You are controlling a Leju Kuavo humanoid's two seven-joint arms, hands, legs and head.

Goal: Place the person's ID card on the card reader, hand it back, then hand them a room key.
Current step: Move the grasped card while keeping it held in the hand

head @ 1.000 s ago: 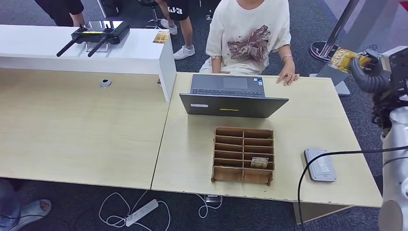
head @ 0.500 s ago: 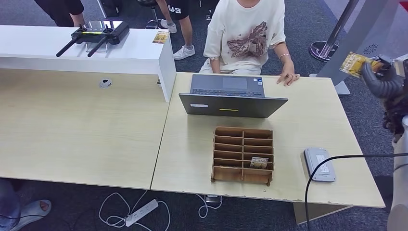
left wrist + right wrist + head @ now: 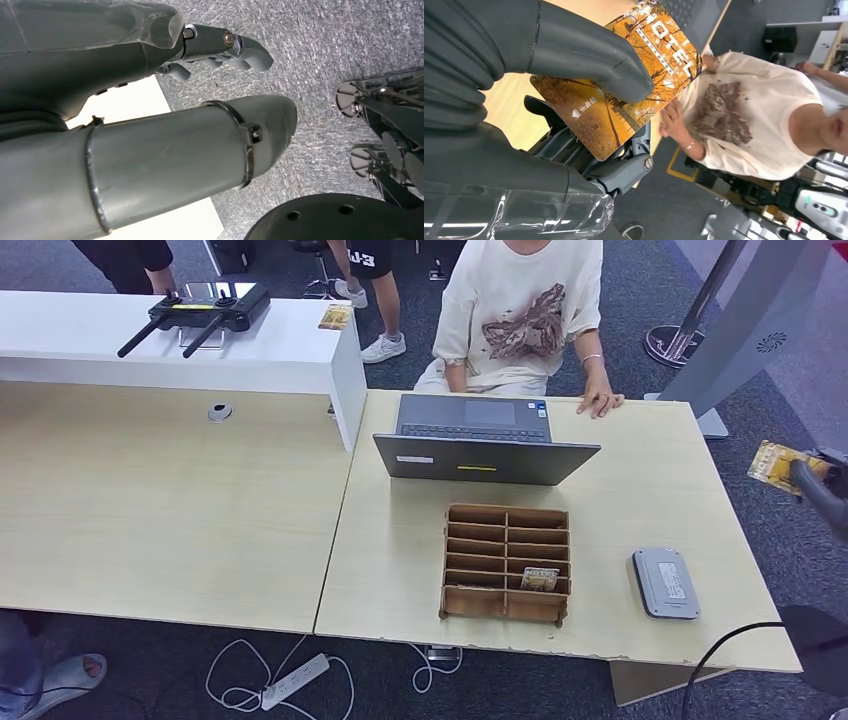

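While the right hand (image 3: 812,480) sits at the far right edge of the head view, off the table's (image 3: 640,480) right side, it holds an orange hotel key card (image 3: 775,462).

In the right wrist view the thick grey thumb (image 3: 589,60) presses on the card's (image 3: 624,75) printed face and the darker fingers (image 3: 624,160) back it from behind, so the card is pinched flat between them. The left hand (image 3: 220,50) hangs over grey carpet with its fingers open and holding nothing. A person in a cream T-shirt (image 3: 525,310) sits behind the laptop (image 3: 480,440), one hand (image 3: 600,400) resting on the table edge. The grey card reader (image 3: 665,583) lies near the table's right front, beside the cardboard slotted organizer (image 3: 506,562), which has another card (image 3: 540,578) in a compartment.
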